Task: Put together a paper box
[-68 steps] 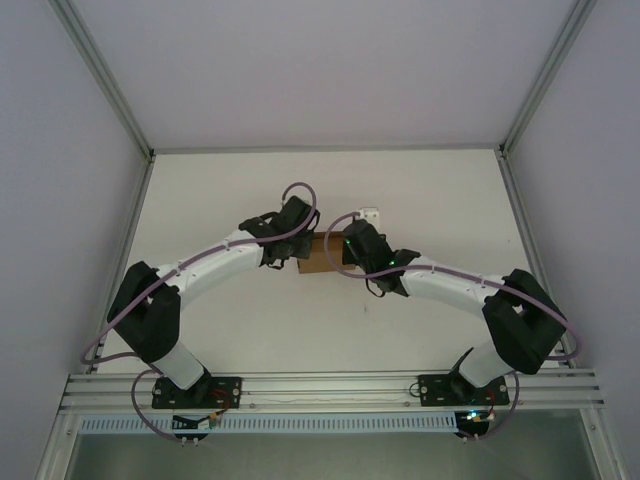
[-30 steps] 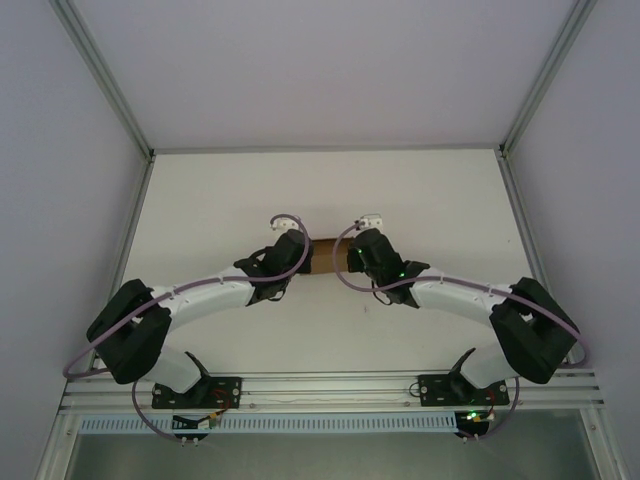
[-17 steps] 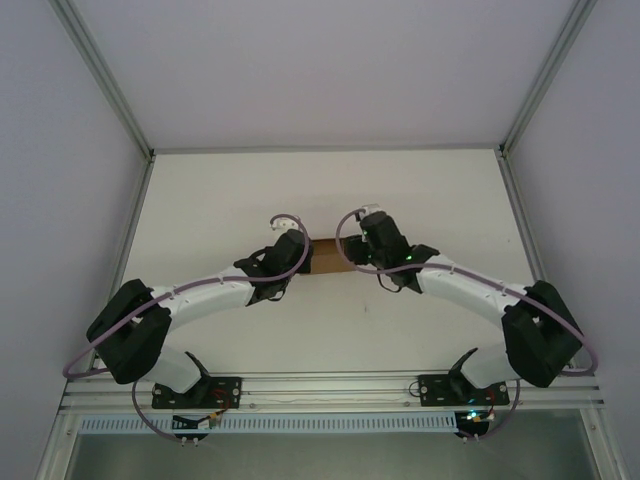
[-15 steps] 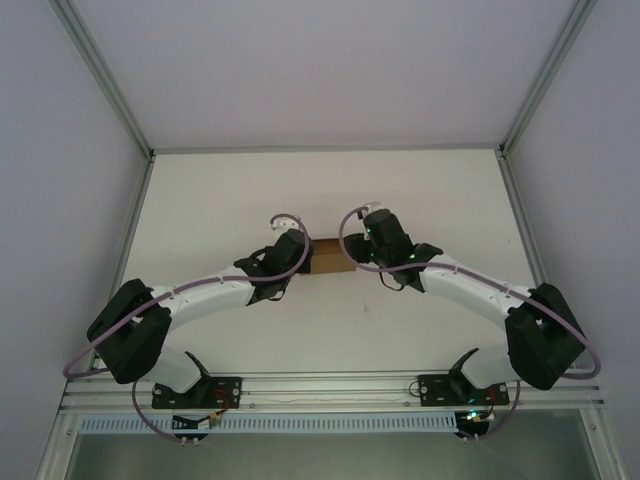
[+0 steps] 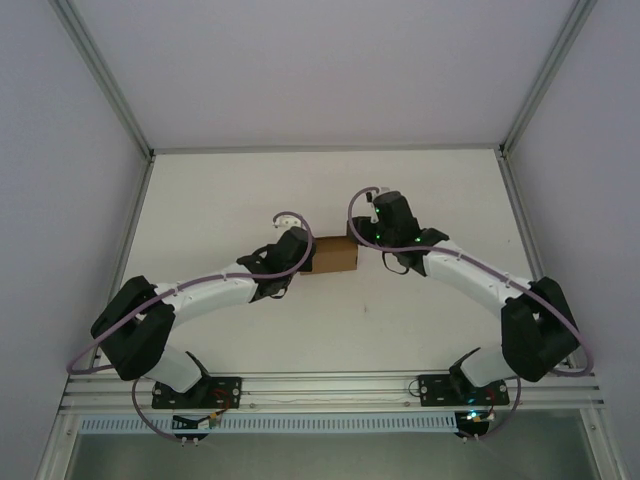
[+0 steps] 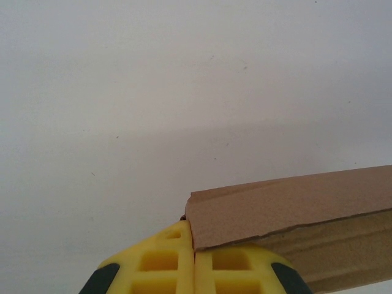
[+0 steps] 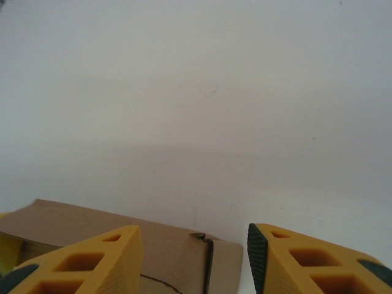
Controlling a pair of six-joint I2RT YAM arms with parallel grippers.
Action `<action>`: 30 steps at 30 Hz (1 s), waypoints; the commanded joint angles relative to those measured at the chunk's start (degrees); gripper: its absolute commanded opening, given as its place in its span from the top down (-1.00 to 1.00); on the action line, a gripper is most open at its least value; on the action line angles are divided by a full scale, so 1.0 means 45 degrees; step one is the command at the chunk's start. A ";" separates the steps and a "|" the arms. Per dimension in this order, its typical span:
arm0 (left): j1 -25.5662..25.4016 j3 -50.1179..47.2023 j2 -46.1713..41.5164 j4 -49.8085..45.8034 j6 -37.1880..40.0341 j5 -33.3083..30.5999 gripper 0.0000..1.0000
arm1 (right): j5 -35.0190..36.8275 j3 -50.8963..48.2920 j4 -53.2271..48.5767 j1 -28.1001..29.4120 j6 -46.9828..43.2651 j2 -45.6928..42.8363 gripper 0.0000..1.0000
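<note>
The paper box (image 5: 335, 256) is a small brown cardboard box lying mid-table. My left gripper (image 5: 303, 252) is shut, its tips against the box's left end. In the left wrist view the yellow fingers (image 6: 165, 266) meet with no gap, and the edge of a brown flap (image 6: 288, 202) ends right at their seam. I cannot tell whether the flap is pinched. My right gripper (image 5: 375, 228) hovers open at the box's right end. Its two fingers stand well apart in the right wrist view, with the box's corner (image 7: 177, 251) low between them and nothing gripped.
The white table (image 5: 240, 190) is walled by metal frame posts (image 5: 130, 130) at the left and right. An aluminium rail (image 5: 330, 385) carrying both arm bases runs along the near edge. Purple cables (image 5: 360, 200) loop above each wrist.
My right gripper has opened and risen a little, still at the box's right end. The left arm has barely shifted.
</note>
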 commanded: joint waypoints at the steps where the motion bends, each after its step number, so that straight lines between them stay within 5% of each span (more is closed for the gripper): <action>1: -0.0165 -0.0248 0.0841 -0.2753 0.0314 0.1159 0.94 | -0.0035 0.0263 -0.0702 0.0001 0.0341 0.0383 0.04; 11: -0.0164 0.1322 0.0274 -0.4033 0.1076 0.1140 0.68 | -0.0374 -0.0185 -0.1031 -0.0016 0.1278 0.0881 0.19; 16: -0.0164 0.2323 -0.0044 -0.4892 0.1384 0.1089 0.33 | -0.0619 -0.0418 -0.0980 -0.0002 0.1674 0.0969 0.31; 20: -0.0165 0.2982 -0.0030 -0.5499 0.1231 0.1039 0.30 | -0.0541 -0.0529 -0.1154 -0.0012 0.1732 0.0979 0.32; 27: 0.0764 0.4092 -0.0257 -0.6583 -0.0696 0.1482 -0.50 | -0.0582 -0.0693 -0.1346 -0.0010 0.1885 0.1028 0.32; 30: 0.2049 0.4058 -0.0176 -0.6330 -0.1884 0.3357 -0.59 | -0.0633 -0.0802 -0.1315 0.0009 0.1972 0.1013 0.31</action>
